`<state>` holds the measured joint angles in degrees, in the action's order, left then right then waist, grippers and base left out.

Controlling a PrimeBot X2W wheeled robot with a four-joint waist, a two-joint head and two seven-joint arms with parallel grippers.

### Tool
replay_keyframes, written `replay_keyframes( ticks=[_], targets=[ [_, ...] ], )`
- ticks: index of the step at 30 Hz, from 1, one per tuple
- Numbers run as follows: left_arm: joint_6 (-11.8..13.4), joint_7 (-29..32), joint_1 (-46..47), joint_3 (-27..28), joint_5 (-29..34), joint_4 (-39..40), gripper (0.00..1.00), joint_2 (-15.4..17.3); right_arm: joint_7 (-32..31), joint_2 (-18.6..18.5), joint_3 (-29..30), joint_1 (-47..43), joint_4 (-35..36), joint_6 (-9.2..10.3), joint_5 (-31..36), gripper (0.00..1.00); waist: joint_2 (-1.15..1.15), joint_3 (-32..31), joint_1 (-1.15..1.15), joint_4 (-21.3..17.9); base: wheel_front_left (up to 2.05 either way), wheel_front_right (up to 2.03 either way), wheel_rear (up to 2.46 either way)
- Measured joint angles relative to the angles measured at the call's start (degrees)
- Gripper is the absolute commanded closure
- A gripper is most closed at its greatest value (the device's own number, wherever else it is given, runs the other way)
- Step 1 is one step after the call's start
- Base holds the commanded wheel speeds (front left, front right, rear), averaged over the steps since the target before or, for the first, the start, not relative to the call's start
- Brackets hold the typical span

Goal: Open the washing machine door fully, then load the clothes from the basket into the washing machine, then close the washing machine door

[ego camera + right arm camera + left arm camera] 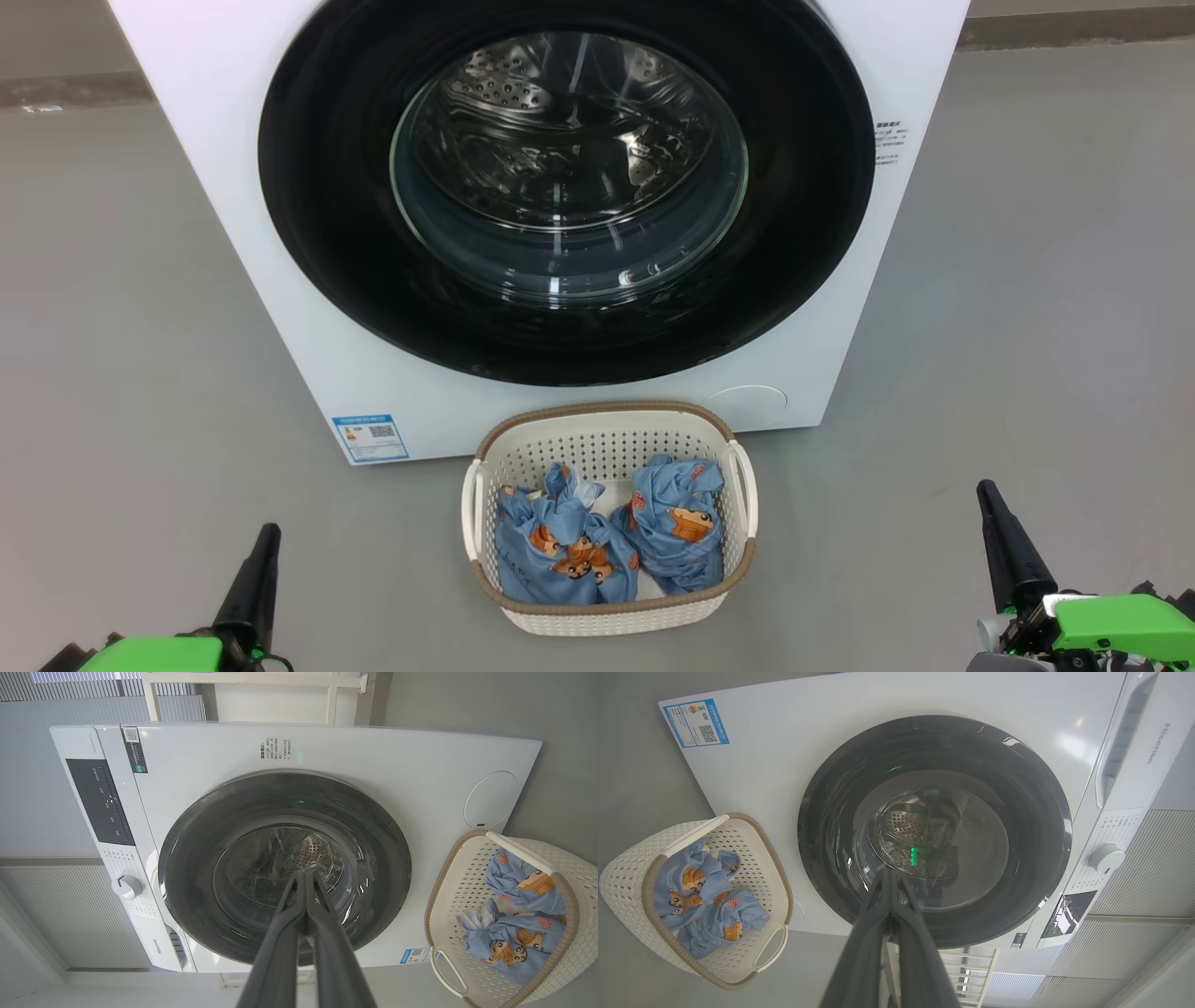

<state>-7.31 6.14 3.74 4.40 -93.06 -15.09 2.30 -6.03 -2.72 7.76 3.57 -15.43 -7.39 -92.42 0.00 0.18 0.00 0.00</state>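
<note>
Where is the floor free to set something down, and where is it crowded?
Free: bare floor left of the basket, between left gripper and blue label; also right of it, up to the right gripper. Crowded: the basket sits close before the washing machine, and clothes cover most of its bottom.

L gripper & R gripper: long dark tapered fingers, bright green wrist shells.
</note>
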Motion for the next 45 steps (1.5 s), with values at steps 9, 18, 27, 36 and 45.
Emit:
replay_keyframes(
  ticks=[9,18,27,36,45],
  targets=[
    [0.1,0.0,-2.5,-0.5,0.0,-2.8,0.00,-1.4,0.1,0.8,0.0,-2.1,-3.2,0.00,0.0,0.00,0.00,0.0,0.00,0.0,0.00,0.00,0.00],
    [0.1,-1.4,-2.8,-1.8,1.2,-2.4,0.00,-1.3,1.4,0.7,-0.6,-2.4,-3.2,0.00,0.9,0.00,0.00,0.0,0.01,0.1,0.00,0.00,0.00],
    [0.1,-2.7,-2.8,-2.3,5.1,-1.5,0.00,-1.0,2.6,-0.2,-1.6,-2.4,-3.1,0.00,5.4,0.00,0.00,0.1,0.01,0.2,0.00,0.00,0.00],
    [0.1,-4.2,-2.8,-2.9,11.1,-0.9,0.00,-0.9,4.2,-0.6,-2.6,-2.4,-2.9,0.00,11.4,0.00,0.00,0.2,0.01,0.3,0.00,0.00,0.00],
    [0.1,-5.7,-2.8,-3.9,18.6,0.3,0.00,-0.4,5.7,-1.2,-3.6,-2.4,-3.1,0.00,16.5,0.00,0.00,0.2,0.01,0.4,0.00,0.00,0.00]
  ],
)
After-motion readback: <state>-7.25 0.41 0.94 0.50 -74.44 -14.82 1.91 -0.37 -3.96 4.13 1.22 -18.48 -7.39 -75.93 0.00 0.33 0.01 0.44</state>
